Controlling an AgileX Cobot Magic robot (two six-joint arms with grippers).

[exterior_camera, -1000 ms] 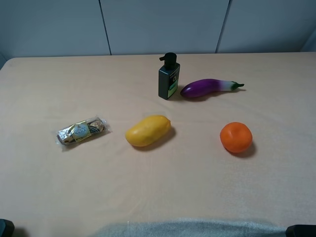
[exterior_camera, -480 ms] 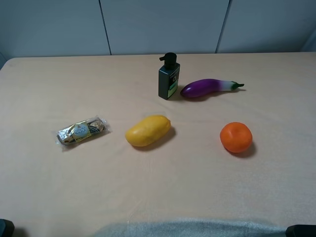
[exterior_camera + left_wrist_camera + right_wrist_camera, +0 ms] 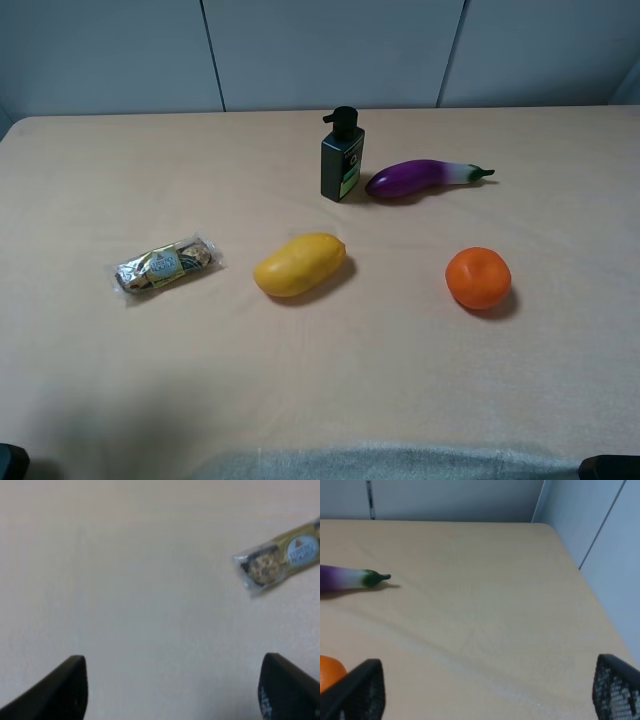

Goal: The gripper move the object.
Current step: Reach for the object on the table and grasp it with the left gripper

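The left hand (image 3: pixel 172 695) is spread wide, the chocolate packet (image 3: pixel 277 560) apart from it, yellow fruit (image 3: pixel 299 264) nearby.

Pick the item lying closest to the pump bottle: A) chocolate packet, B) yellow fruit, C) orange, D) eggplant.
D: the eggplant lies right beside the bottle, while the others sit well apart from it, nearer the front of the table.

You have one of each: a clear-plastic packet of gold-foil chocolates (image 3: pixel 166 265), a yellow oval fruit (image 3: pixel 299 265), a round orange fruit (image 3: pixel 478 277), a purple eggplant (image 3: pixel 420 178), a dark pump bottle (image 3: pixel 342 157).
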